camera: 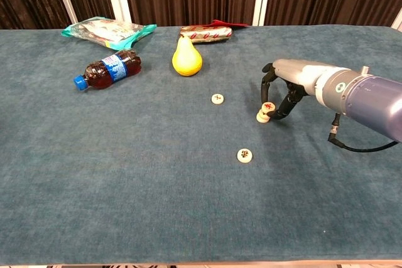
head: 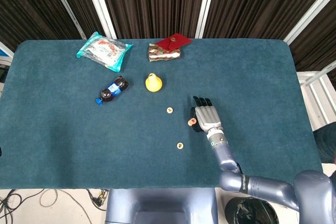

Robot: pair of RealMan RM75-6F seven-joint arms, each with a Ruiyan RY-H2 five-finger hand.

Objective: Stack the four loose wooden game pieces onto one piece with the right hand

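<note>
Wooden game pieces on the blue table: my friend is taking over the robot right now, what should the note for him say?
Right hand: pinches a round wooden game piece with a red mark, tilted right above a stack of two pale wooden pieces; contact unclear.
Left hand: not in view.
Two more pale wooden pieces lie loose on the blue cloth table: one in front of the yellow pear, one nearer the robot.
Done: first piece stacked on the base, second brought to it.
Left: release it flat, then stack the loose pieces.
</note>
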